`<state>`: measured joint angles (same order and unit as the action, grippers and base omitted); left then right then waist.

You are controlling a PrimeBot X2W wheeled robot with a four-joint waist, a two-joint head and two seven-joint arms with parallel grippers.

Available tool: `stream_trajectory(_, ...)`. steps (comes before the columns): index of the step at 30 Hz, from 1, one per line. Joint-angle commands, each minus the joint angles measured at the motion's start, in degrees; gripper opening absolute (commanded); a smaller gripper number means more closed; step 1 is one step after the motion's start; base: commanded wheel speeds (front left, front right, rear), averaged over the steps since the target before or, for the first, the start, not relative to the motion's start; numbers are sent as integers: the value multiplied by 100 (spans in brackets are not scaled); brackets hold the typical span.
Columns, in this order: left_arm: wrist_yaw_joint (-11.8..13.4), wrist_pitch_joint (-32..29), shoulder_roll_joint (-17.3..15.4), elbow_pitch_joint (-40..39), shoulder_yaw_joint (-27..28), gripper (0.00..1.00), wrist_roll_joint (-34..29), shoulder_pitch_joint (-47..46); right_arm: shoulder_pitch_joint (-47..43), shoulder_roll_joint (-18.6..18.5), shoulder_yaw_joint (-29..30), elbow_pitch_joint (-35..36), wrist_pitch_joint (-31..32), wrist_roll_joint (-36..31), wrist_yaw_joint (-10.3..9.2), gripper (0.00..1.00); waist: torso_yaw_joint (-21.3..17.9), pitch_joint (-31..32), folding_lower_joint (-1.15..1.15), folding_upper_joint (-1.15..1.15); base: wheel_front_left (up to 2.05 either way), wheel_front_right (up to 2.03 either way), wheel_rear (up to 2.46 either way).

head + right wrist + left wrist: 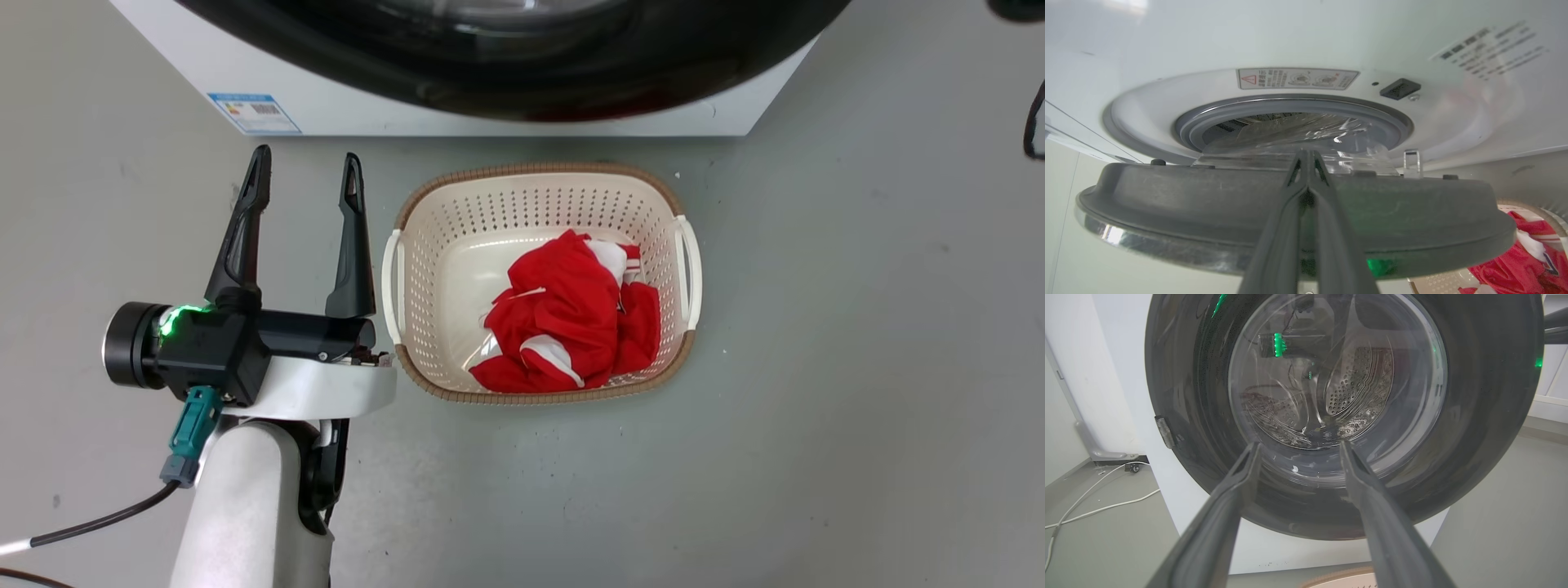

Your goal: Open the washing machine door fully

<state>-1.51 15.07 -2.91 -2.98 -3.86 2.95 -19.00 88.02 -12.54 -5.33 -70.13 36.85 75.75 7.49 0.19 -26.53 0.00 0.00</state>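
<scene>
In the head view the left gripper (307, 163) is sitting at the lower left, its two dark fingers spread wide around nothing and pointing up the frame. Just right of it, one cream perforated laundry basket (535, 196) is resting on the grey floor (857, 367). It is holding one red-and-white bundle of clothing (571, 318) and standing between the robot and the washing machine (490, 122) along the top edge. One blue label (253, 113) is showing on the white front at the upper left. In the left wrist view the spread fingers are framing the washing machine door (1486, 396), and the perforated drum (1359, 375) is showing through its glass window (1274, 416). A white cable (1106, 506) is trailing at the lower left. In the right wrist view the right gripper (1307, 157) is lying across the door's dark rim at mid-frame with its fingers pressed together. The door is standing ajar, and beyond it one grey gasket (1290, 104), one warning sticker (1298, 78) and one black latch socket (1399, 88) are showing.
</scene>
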Motion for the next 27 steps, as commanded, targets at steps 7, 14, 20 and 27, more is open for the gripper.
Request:
stream_trajectory(7,-22,16,4,106,41,100,0,232,-675,234,-133,298,692,92,0,0,-55,418,0,0,0,0,0)
stream_trajectory(14,-30,16,3,228,93,100,65,494,-1269,331,-236,630,1165,155,0,0,-52,867,0,0,0,0,0)
stream_trajectory(20,-82,16,3,318,113,100,52,734,-1848,512,-363,930,1631,218,0,0,-28,1224,0,0,0,0,0)
stream_trajectory(27,-82,16,3,371,142,100,68,987,-2399,772,-516,1328,2063,314,0,0,-37,1546,0,0,0,0,0)
